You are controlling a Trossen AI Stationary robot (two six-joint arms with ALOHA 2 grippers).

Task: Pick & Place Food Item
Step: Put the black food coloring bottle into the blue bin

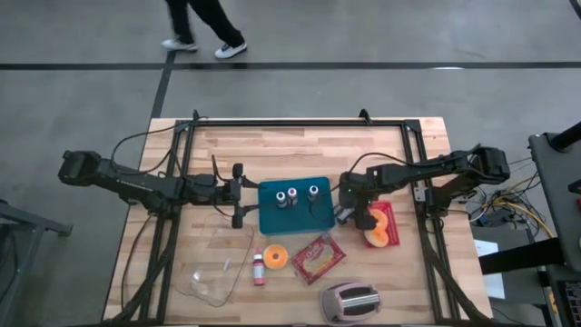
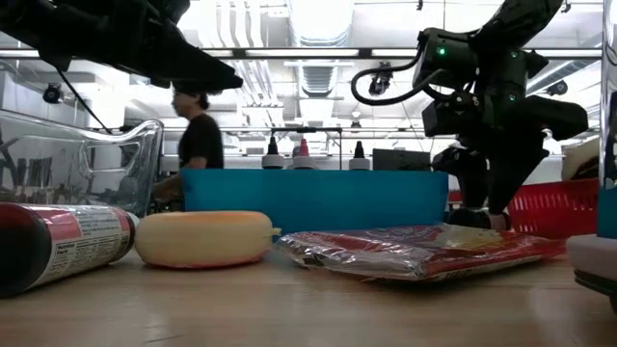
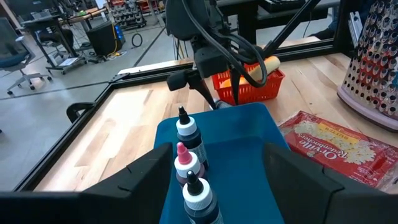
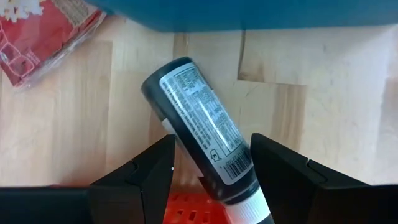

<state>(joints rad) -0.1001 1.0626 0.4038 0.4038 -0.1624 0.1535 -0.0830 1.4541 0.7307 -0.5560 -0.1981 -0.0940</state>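
Observation:
A dark bottle with a white label [image 4: 199, 127] lies slanted on the wood between the teal tray [image 1: 313, 216] and the red basket [image 1: 388, 211]. Its cap end [image 4: 245, 211] is over the basket's rim. My right gripper [image 4: 211, 177] [image 1: 349, 207] points down over it, open, with one finger on each side near the cap end. My left gripper [image 1: 238, 193] [image 3: 217, 186] is open and empty, level, at the tray's left edge. Three small bottles [image 3: 186, 158] stand upright in the tray. My right gripper straddles the dark bottle near its cap end [image 4: 233, 177] from above, fingers across it. A strip of basket shows between one finger [image 4: 149, 180] and the bottle. Whether the other finger [image 4: 273, 171] touches it, I cannot tell.
In front of the tray lie a red-capped bottle [image 1: 259, 268], a yellow round [image 1: 277, 256], a popcorn bag [image 1: 318, 257] and a clear glass dish [image 1: 213, 263]. A perforated metal item [image 1: 352, 302] is at the near edge. Orange food [image 1: 374, 238] lies in the basket. A person [image 2: 201, 135] walks behind the table.

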